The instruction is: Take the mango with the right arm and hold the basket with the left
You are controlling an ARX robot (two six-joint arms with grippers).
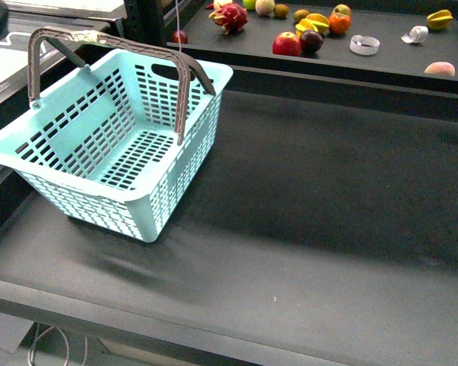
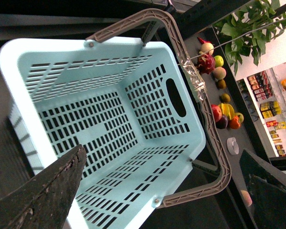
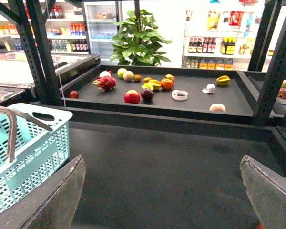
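Left claw point(image 2: 162, 150) gapes empty, pointing into the basket point(image 2: 19, 95); right claw point(image 3: 162, 160) gapes empty over the table point(image 3: 181, 136).

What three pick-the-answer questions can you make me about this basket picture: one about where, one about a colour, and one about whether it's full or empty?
1. Where does the basket stand?
A. on the far shelf among the fruit
B. on the near dark table, towards its left side
C. on the floor

2. What colour are the basket's handles?
A. grey-brown
B. red
C. bright green

3. What is inside the basket?
A. apples
B. nothing
C. a bottle

Answers:
1 B: the front view shows it on the near table, left of the middle, while the fruit lies further back.
2 A: both curved handles are grey-brown above the turquoise sides.
3 B: the left wrist view looks straight in, and the slotted bottom is bare.
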